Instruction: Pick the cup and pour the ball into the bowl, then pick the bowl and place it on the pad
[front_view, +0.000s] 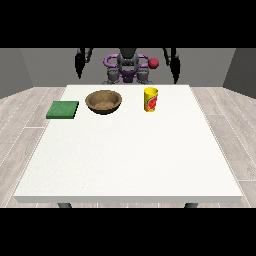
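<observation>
The near half of my white bench (130, 165) is bare surface. Farther back, three things stand in a row, apart from one another: the green pad (63, 109) by the edge at the view's left, the brown bowl (103, 101) just beside it toward the middle, and the yellow cup (151, 99) with a red mark on its side. The cup's inside is hidden from here, so I cannot see a ball in it. Beyond the far edge, my robot hand at the view's left (79, 66) and my robot hand at the view's right (175, 67) hang down beside my body, touching nothing. Both show only as dark shapes; whether the fingers are apart or together I cannot tell.
</observation>
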